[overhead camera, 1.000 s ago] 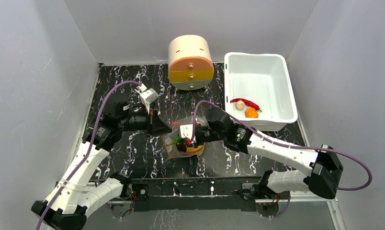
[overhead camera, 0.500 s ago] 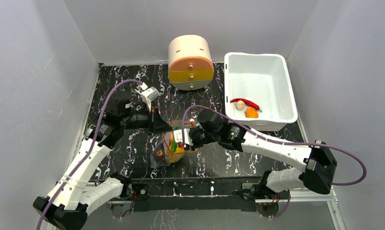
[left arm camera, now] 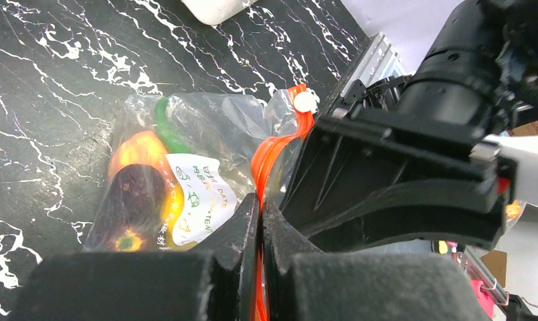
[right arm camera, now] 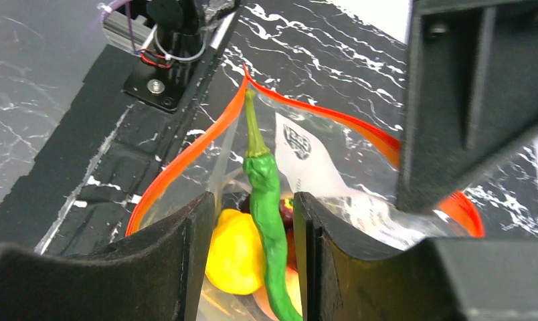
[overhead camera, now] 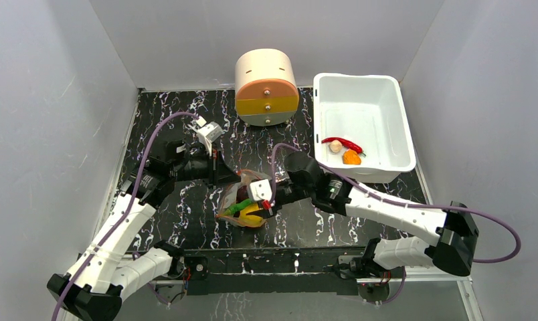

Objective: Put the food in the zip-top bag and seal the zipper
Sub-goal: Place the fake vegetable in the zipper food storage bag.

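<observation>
One green chili (right arm camera: pixel 266 194) in zip-top bag (left arm camera: pixel 206 117), stem toward mouth, left gripper (left arm camera: pixel 259 207) clamping zipper (left arm camera: pixel 280 144), right gripper (right arm camera: pixel 253 200) parted

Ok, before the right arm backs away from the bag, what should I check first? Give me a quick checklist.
1. Left claw holding the zipper: ok, it is shut on the orange-red strip.
2. Zip-top bag mouth open: ok, it gapes wide in the right wrist view.
3. Right claw let go: ok, it is open, with a finger on either side of the green chili.
4. Green chili fully inside: cannot tell, since its stem reaches up toward the mouth.
5. All food bagged: not ok. The red chili, beige bulb and orange fruit lie in the white tub.
6. Zipper sealed: not ok.
</observation>
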### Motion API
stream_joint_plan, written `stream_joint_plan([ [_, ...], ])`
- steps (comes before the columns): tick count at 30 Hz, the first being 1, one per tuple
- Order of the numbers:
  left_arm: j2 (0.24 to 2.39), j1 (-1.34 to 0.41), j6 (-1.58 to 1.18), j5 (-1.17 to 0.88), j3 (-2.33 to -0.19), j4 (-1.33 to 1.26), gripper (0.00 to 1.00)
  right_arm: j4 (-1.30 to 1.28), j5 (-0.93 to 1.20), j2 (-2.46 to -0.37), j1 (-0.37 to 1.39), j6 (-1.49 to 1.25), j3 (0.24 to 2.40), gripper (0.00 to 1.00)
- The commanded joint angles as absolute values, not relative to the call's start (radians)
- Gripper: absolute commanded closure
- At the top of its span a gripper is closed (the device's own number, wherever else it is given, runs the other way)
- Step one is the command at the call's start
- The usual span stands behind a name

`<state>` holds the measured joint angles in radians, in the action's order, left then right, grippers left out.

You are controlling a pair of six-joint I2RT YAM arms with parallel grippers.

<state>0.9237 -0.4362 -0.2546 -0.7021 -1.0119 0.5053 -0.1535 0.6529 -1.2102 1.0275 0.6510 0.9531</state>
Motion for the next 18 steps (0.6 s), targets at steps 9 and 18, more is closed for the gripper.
stream_joint_plan([
  [9, 0.899, -0.440, -0.293, -0.694, -1.011, 0.489, 1.00, 0.059, 0.511, -1.334, 1.170, 0.545, 0.988, 0.64],
  [18, 0.916, -0.440, -0.311, -0.694, -1.023, 0.508, 1.00, 0.063, 0.375, -1.388, 1.194, 0.554, 0.977, 0.68],
])
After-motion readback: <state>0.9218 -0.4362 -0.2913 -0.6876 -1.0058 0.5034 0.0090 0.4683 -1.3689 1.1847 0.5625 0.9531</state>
